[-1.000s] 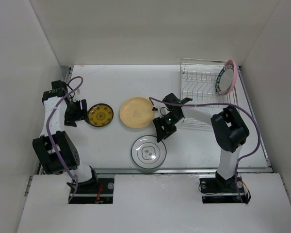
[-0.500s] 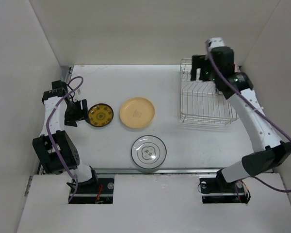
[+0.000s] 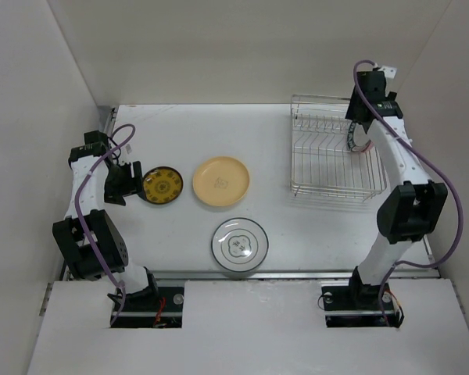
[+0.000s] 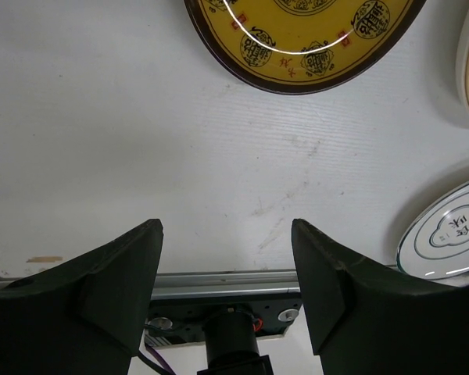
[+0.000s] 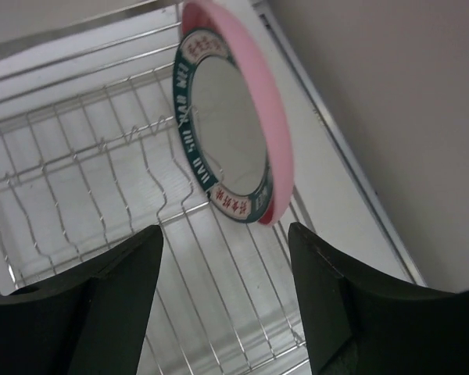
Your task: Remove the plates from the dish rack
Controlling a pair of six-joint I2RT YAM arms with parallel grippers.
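Note:
The dish rack (image 3: 322, 166) stands at the back right. In the right wrist view one plate stands on edge at the rack's (image 5: 78, 172) right end: a white plate with a teal lettered ring (image 5: 219, 117) and a pink rim. My right gripper (image 5: 225, 238) is open and empty just above and in front of the plate; from above it (image 3: 358, 129) hides most of it. My left gripper (image 4: 227, 230) is open and empty beside the yellow-and-black plate (image 4: 305, 39), which lies flat on the table (image 3: 162, 185).
A tan plate (image 3: 220, 181) lies mid-table and a white dark-rimmed plate (image 3: 239, 241) lies near the front edge; both show at the right of the left wrist view. White walls close in behind and right of the rack.
My right arm has swung from the table's middle, near the white dark-rimmed plate, up and back to the rack's right end over the standing plate. The left arm has not moved.

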